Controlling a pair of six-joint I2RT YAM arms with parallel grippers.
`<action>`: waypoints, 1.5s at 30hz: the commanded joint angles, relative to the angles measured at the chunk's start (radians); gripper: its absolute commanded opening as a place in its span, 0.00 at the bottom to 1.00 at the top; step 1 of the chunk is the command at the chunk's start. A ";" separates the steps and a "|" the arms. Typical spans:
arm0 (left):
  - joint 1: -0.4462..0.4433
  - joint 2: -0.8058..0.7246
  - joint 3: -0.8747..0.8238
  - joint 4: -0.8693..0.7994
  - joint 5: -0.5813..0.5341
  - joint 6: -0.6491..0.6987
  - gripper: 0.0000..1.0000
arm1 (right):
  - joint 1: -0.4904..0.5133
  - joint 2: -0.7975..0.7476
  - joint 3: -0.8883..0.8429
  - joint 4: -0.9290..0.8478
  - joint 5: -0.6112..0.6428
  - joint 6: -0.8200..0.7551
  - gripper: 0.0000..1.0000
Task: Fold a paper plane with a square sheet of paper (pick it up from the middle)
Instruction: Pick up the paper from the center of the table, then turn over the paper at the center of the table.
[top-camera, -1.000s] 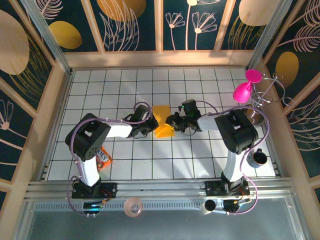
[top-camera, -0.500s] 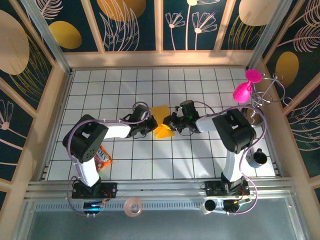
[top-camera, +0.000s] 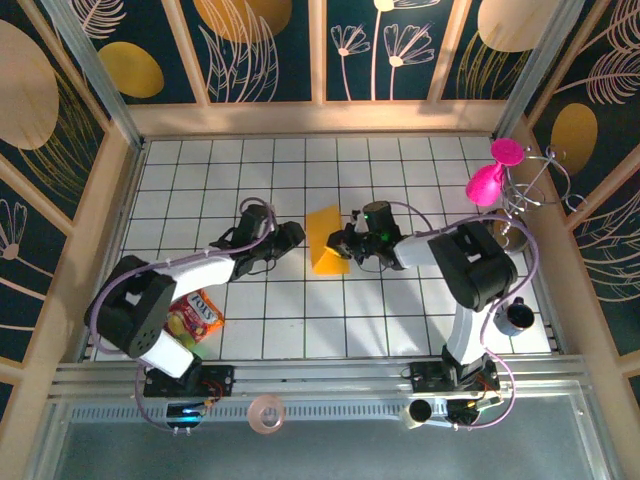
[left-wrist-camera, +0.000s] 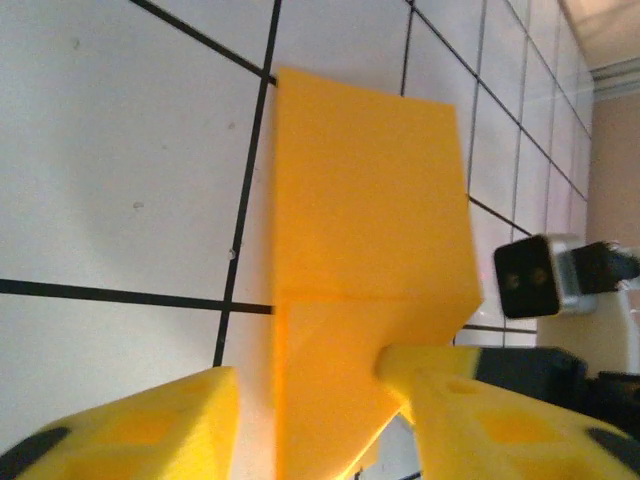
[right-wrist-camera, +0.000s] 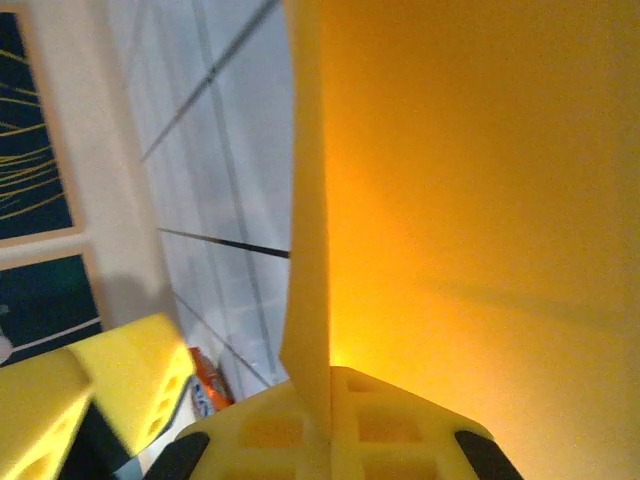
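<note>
The orange-yellow sheet of paper (top-camera: 326, 238) is folded into a narrow shape with a crease across it, and part of it is lifted off the white tiles. My right gripper (top-camera: 346, 243) is shut on its right edge. In the right wrist view the pads (right-wrist-camera: 328, 400) pinch a thin upright fold, and the paper (right-wrist-camera: 480, 180) spreads over the right side. My left gripper (top-camera: 293, 236) stands open just left of the sheet. In the left wrist view the paper (left-wrist-camera: 360, 200) reaches down between the spread fingers of that gripper (left-wrist-camera: 310, 385).
A crinkly snack packet (top-camera: 195, 315) lies beside the left arm. A pink balloon-like figure (top-camera: 488, 182) and a wire stand sit at the right wall, with a dark mug (top-camera: 518, 316) nearer. A tape roll (top-camera: 266, 413) rests on the front rail.
My left gripper has opened, let go of the paper and drawn back left, its arm swinging off the snack packet. My right gripper has closed on the paper's right edge.
</note>
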 joint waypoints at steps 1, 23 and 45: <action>0.004 -0.072 -0.035 0.079 0.037 -0.018 0.61 | -0.031 -0.107 -0.011 0.109 -0.013 -0.048 0.00; -0.013 -0.069 -0.108 0.583 0.341 -0.183 0.66 | -0.063 -0.205 -0.018 0.363 -0.232 0.113 0.02; -0.013 -0.078 -0.109 0.547 0.342 -0.142 0.18 | -0.075 -0.187 0.001 0.237 -0.226 0.050 0.14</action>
